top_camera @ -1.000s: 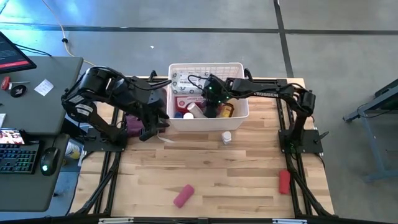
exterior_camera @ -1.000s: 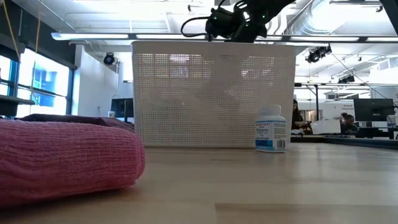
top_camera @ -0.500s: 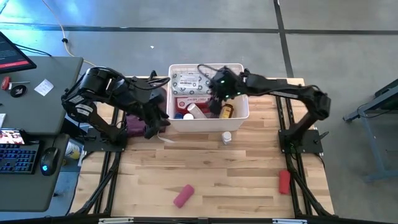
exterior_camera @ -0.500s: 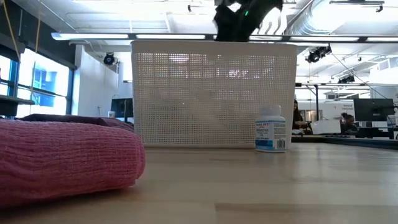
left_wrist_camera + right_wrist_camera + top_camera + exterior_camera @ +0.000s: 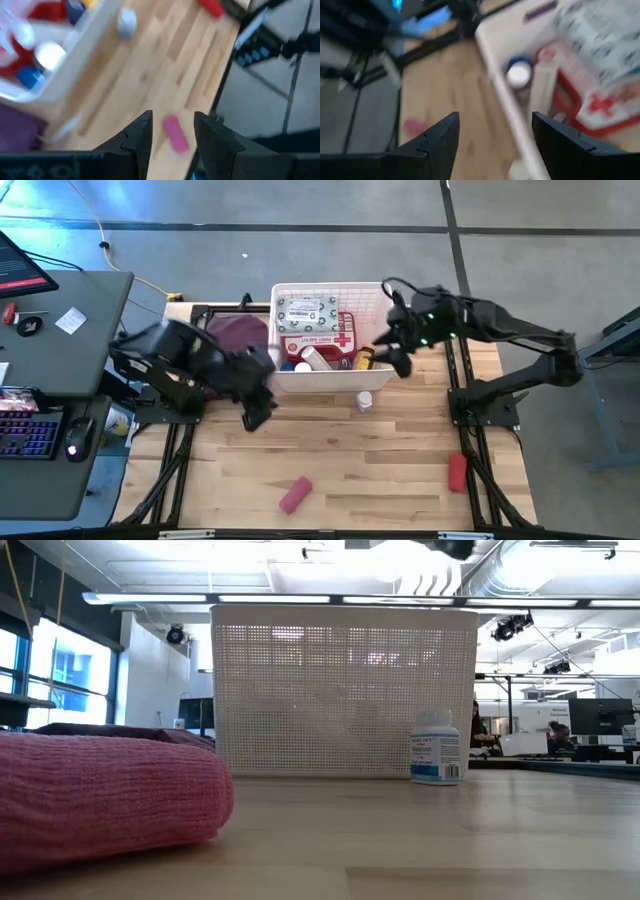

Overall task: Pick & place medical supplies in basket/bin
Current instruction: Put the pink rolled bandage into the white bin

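The white basket [image 5: 330,285] stands at the table's far middle. It holds a grey-white wipes packet [image 5: 308,310], a red first-aid case [image 5: 335,335], small bottles and an amber jar [image 5: 365,358]. A small white bottle [image 5: 365,400] stands upright on the table just near of the basket. A pink roll [image 5: 295,494] lies by the near edge and a red roll [image 5: 457,471] at the near right. My left gripper [image 5: 262,415] hangs open over the table, near-left of the basket. My right gripper [image 5: 397,360] hangs open above the basket's right end, with nothing between its fingers.
A maroon fabric pouch [image 5: 238,335] lies left of the basket. The arms' dark frames run along both table sides. A desk with a keyboard and mouse [image 5: 40,430] stands off the table's left edge. Bare wood lies between the basket and the pink roll.
My right gripper has risen out of the basket and drawn back toward the table's right edge, leaving the low view's top. My left gripper has swung from the basket's left side toward the near edge and rolled about its own line.
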{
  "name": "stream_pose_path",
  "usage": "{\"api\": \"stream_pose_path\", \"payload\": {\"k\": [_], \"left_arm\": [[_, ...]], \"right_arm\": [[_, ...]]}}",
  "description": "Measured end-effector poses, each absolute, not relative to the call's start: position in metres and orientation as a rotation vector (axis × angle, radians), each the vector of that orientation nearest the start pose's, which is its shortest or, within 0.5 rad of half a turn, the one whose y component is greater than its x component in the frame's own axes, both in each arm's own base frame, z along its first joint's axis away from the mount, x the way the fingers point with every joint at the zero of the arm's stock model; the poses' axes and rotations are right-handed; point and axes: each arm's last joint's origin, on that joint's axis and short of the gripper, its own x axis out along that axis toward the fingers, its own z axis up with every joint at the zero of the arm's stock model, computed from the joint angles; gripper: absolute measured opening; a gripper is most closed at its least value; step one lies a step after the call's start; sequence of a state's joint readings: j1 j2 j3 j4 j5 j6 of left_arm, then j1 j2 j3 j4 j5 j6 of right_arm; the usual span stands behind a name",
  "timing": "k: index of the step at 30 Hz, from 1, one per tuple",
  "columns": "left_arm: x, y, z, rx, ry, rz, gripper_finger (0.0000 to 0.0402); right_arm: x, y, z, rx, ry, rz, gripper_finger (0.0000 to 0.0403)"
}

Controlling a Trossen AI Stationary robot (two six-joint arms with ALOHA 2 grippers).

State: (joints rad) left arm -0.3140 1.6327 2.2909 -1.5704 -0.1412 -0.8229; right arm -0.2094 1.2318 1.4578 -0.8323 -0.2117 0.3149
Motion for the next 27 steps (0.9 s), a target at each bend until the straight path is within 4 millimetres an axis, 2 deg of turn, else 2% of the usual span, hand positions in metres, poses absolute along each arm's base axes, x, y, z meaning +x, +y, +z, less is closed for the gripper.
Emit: {"api": "stream_pose_path", "payload": {"k": [5,11,15,19,24,27], "left_arm": [[0.257,-0.097,0.46,-0.59,1.032,0.214,0.0177],[0.289,-0.112,0.411,-0.599,1.152,0.358,0.0177],[0.307,-0.124,0.382,-0.653,1.236,0.307,0.0177],[0.324,-0.146,0.359,-0.678,1.199,0.238,0.0177],[0.33,-0.166,0.339,-0.67,1.248,0.216,0.0177],[0.331,-0.176,0.328,-0.657,1.277,0.274,0.0177]], "right_arm": [[0.215,-0.011,0.406,0.46,0.752,0.019,0.0237],[0.209,0.03,0.405,0.411,0.819,0.144,0.0238],[0.204,0.054,0.404,0.406,0.841,0.173,0.0237],[0.196,0.075,0.402,0.43,0.884,0.169,0.0237],[0.182,0.105,0.399,0.48,0.946,0.153,0.0237],[0.175,0.123,0.393,0.506,0.999,0.137,0.0237]]}}
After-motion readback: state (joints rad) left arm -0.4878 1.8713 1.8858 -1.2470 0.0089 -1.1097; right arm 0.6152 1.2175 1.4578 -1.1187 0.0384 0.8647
